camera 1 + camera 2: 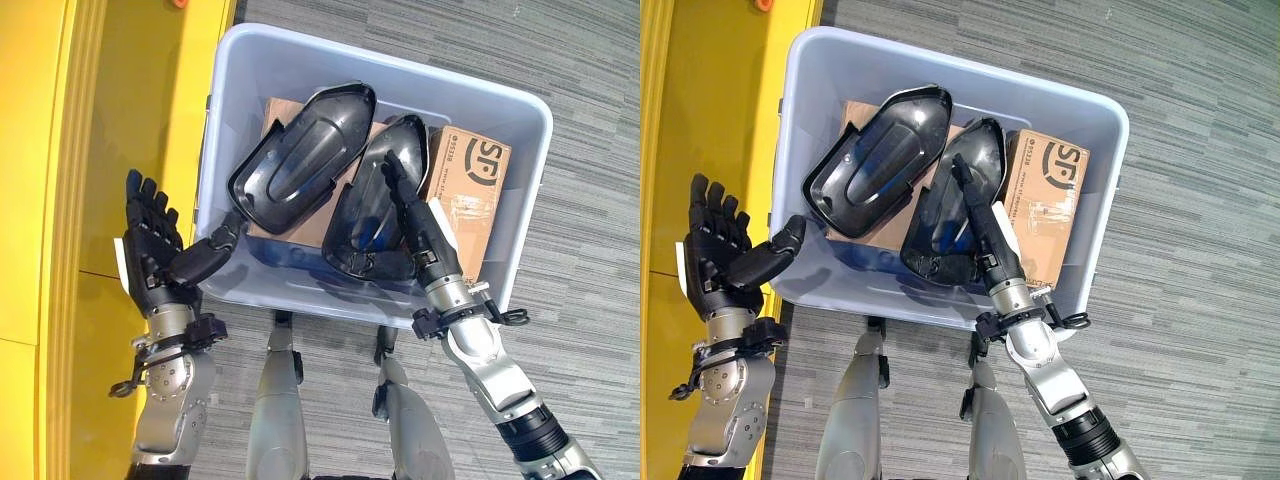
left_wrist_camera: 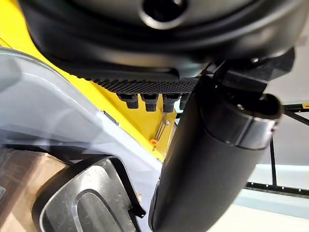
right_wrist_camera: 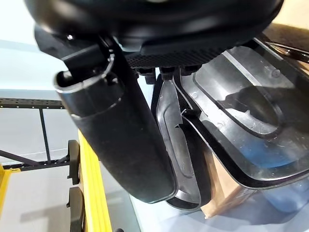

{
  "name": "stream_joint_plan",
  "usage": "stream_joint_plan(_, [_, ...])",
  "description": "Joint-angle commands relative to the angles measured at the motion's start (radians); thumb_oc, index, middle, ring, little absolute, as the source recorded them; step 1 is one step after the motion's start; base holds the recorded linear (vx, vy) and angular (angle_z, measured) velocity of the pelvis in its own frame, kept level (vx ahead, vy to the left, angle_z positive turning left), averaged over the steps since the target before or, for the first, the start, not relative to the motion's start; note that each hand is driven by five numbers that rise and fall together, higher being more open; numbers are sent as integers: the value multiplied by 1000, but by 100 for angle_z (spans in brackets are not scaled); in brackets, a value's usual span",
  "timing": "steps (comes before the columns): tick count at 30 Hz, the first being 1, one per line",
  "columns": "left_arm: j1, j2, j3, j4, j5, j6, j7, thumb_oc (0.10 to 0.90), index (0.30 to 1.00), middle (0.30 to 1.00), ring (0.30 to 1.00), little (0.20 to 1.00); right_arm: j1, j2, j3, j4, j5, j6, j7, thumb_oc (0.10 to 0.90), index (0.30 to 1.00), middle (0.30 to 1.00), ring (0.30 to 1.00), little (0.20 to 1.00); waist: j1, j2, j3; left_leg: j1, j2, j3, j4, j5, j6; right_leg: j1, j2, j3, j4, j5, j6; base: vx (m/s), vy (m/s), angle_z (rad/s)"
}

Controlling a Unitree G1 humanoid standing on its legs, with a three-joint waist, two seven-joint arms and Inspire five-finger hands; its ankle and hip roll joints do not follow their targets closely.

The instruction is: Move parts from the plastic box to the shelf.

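Grey striped carpet (image 1: 590, 150) lies under a pale plastic box (image 1: 525, 110), with the yellow shelf (image 1: 60, 150) along its 9 o'clock side. We see two black moulded parts inside the box, resting on cardboard cartons (image 1: 470, 180): the left part (image 1: 300, 155) toward 10 o'clock, the right part (image 1: 375, 200) near centre, their edges touching or overlapping.

Our right hand (image 1: 420, 225) reaches into the box with fingers straight, held above the right part; nothing is gripped. Our left hand (image 1: 150, 245) hovers outside the box's 8 o'clock corner, fingers straight, thumb pointing toward the box wall; it holds nothing.

Risks, as we judge them:
- The parts are smooth and curved, so a one-sided grasp may slip or let the shell rotate
- Lifting the right part may drag the left part with it, since they overlap
- The right hand hovers above part and carton, so closing fingers may snag the carton
- The left thumb sits close to the box wall and may nudge the box
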Motion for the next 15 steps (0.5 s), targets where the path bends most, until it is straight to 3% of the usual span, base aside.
stream_joint_plan(1, [15, 25, 109, -187, 33, -123, 29, 900, 1000, 1000, 1000, 1000, -43, 35, -25, -128, -1, -91, 0, 900, 1000, 1000, 1000, 1000, -1, -7, -5, -28, 15, -11, 40, -36, 8, 95, -87, -52, 63, -125, 26, 0, 0, 0])
stream_joint_plan(15, [31, 27, 160, -167, 82, -127, 76, 900, 1000, 1000, 1000, 1000, -52, 36, -14, -101, -4, -87, 1, 900, 1000, 1000, 1000, 1000, 8, -2, -5, -43, 8, -11, 47, -44, 11, 94, -89, -59, 61, -128, 27, 0, 0, 0])
